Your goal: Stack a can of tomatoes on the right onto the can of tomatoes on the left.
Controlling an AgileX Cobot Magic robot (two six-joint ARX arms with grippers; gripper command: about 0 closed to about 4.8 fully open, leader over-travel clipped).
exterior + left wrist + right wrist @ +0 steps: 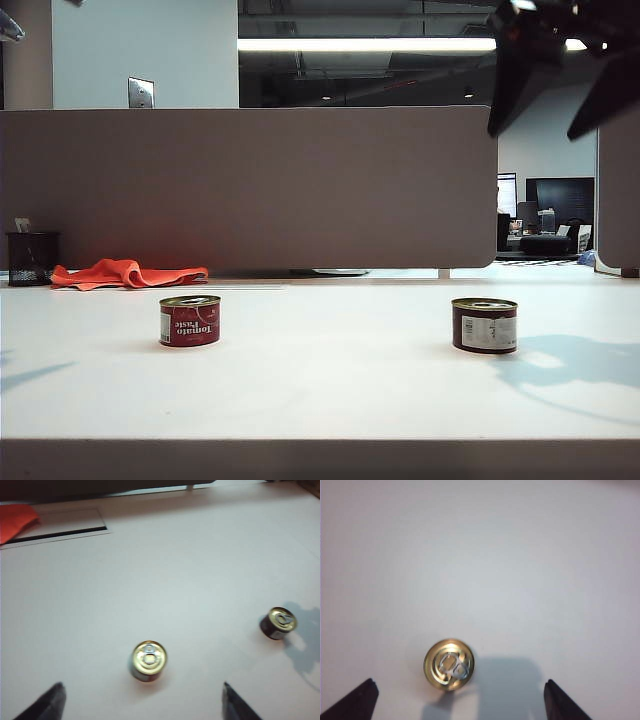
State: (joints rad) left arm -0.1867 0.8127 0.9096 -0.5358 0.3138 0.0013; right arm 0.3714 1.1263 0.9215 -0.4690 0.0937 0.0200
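In the exterior view the right can (pixel 484 325) stands on the table (pixel 320 390), well apart from the left can (pixel 190 321); the right gripper (pixel 560 90) hangs high above the right can, fingers apart. In the left wrist view the left gripper (pixel 142 702) has its fingers (pixel 50 702) spread wide, the left can (pixel 149 661) between and just beyond them. In the right wrist view the right gripper's fingers (pixel 357 700) stand wide apart, the right can (pixel 449 664) between them, nearer one finger, untouched.

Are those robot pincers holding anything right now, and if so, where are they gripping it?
Nothing is held. The left pincer and the right pincer both hang open above the table; the left can and right can stand untouched.
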